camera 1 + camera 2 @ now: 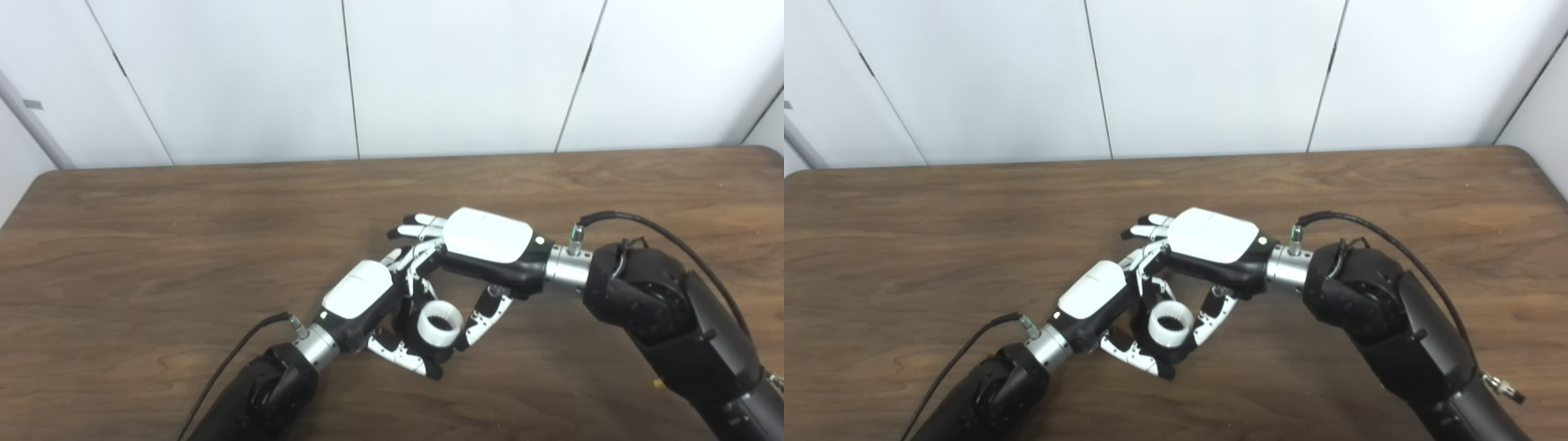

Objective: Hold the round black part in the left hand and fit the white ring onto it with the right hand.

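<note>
Now my left hand point(358, 300) grips the round black part point(438, 355) mid-table, toward the near edge, white ring point(440, 323) on top. My right hand point(487, 239) pinches the ring; press squarely, no tilt.

Dark wood-grain table point(184, 233), rounded corners, w/ nothing seen lying directly on it.

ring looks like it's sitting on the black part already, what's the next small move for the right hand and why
Probably a short press to seat the white ring squarely, then ease off. The ring sits on the black part cradled in the left hand, and the right hand has fingers on the ring's side. Whether the ring is fully seated cannot be seen.
</note>
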Available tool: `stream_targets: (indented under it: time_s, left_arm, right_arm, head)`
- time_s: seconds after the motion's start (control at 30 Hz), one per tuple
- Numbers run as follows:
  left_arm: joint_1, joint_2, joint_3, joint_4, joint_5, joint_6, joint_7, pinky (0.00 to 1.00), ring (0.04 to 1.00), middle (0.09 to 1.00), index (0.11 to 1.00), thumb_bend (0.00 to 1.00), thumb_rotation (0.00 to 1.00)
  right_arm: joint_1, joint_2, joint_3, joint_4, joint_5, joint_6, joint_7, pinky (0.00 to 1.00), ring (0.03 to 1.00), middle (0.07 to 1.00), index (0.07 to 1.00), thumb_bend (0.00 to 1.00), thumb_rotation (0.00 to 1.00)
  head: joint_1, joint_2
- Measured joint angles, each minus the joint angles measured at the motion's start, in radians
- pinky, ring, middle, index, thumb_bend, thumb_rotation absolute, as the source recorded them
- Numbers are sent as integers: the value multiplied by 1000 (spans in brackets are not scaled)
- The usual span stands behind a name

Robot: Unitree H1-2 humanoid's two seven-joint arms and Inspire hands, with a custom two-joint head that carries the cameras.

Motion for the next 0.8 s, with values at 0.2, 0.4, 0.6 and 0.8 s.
stream_targets:
  time_s: [0.2,0.4,0.6,0.8]
  left_arm:
    - [0,0,0,0,2,0,0,1000,897,675,480,523,60]
    - [1,-2,0,-2,5,0,1,1000,890,682,481,523,61]
    - [7,-4,0,-10,5,0,-3,1000,915,687,481,523,59]
    - [7,-4,0,-10,5,0,-4,1000,912,691,481,523,59]
  right_arm:
    - [-1,-6,-1,0,-11,-6,0,1000,953,729,480,525,139]
    - [-2,-5,3,1,-31,-9,0,1000,957,730,481,525,140]
    - [-2,-5,9,8,-43,-39,-4,1000,951,723,481,525,139]
    - [0,-4,10,22,-69,-74,-24,1000,953,720,480,525,139]
  head:
    - [-6,-9]
    - [-5,-8]
    - [-3,-3]
    - [-2,-3]
